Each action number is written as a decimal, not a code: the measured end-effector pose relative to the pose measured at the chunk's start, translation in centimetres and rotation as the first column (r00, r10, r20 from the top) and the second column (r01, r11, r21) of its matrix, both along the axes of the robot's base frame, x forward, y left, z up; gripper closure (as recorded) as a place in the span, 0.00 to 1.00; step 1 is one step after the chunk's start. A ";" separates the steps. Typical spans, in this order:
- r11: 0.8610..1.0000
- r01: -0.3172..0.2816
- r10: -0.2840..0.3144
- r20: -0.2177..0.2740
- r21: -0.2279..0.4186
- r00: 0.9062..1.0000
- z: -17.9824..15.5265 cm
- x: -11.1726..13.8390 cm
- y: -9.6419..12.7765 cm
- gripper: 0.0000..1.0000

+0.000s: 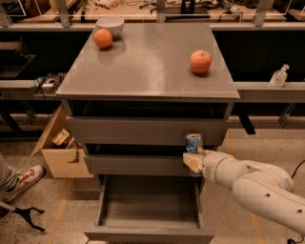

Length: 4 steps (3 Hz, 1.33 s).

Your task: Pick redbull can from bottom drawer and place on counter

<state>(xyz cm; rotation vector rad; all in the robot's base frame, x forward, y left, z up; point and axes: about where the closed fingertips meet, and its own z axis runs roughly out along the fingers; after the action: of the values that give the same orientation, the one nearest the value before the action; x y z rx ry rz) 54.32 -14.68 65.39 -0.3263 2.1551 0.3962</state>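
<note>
Redbull can (193, 142): I read it upright and clear of the drawer, below the front edge of the counter (147, 71) and near its front right corner. The gripper (192, 161) has its jaws closed narrow on the lower part of the redbull can, and the blue and silver top shows above the tan fingers (189, 163). The white arm (257, 186) comes in from my lower right.

Nearest to me, the bottom drawer (143, 234) stands pulled out beneath the front edge, with its grey floor in view. The two upper drawers (143, 131) sit further back. On the floor off the left edge I see an open cardboard box (62, 157) and a shoe (24, 177).

On the counter, a red apple (200, 61) rests near the right edge, about halfway back. An orange (103, 38) lies near the far left corner, with a white bowl (110, 24) just behind it at the far edge. A cluttered workbench (143, 9) runs beyond the far edge.
</note>
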 end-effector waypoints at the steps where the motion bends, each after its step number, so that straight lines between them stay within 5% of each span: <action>1: 0.999 -0.028 0.032 0.124 -0.039 0.992 5.5 0.4 0.9 1.00; 2: 0.992 -0.064 0.086 0.219 -0.107 0.972 10.4 1.0 2.4 1.00; 3: 0.992 -0.064 0.086 0.219 -0.107 0.972 10.4 1.0 2.4 1.00; 4: 0.980 -0.092 0.137 0.266 -0.175 0.954 12.3 2.1 3.0 1.00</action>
<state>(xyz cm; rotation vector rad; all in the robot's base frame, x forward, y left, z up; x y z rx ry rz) 56.40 -11.64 77.69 -0.5666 1.9010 0.2259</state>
